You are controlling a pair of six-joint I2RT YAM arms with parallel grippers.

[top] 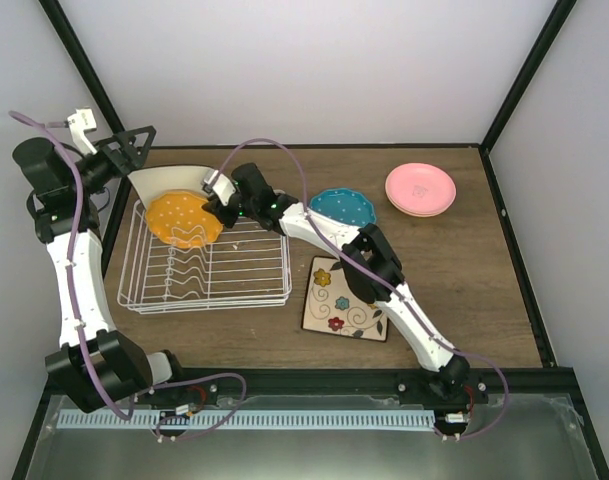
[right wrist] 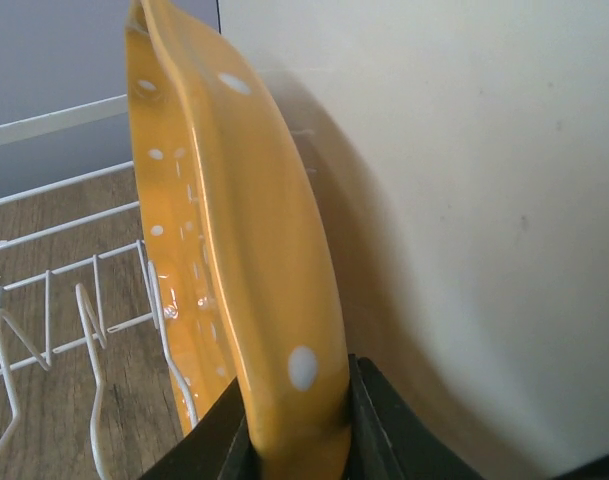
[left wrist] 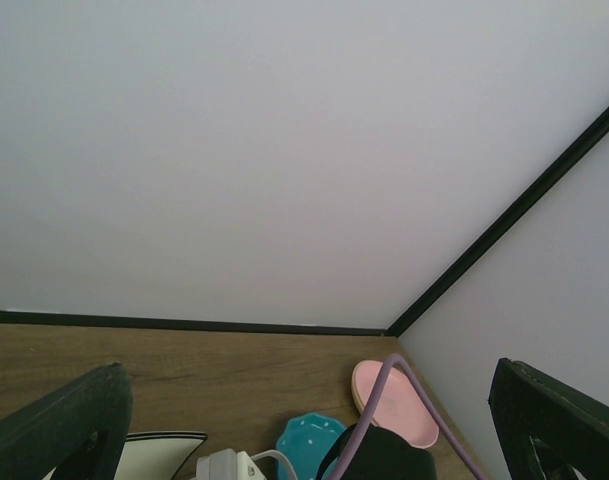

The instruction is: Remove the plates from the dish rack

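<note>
Plates in and out of the rack, placed from the right gripper

The right gripper [top: 220,206] grips the held plate [top: 182,220], which stands in the rack [top: 204,285], with the rear plate [top: 169,178] just behind. On the table [top: 464,290], the single plate [top: 344,206] lies to the gripper's right, the stack of plates [top: 420,188] farther right, and the near plate [top: 346,298] nearer, beside the rack.
</note>
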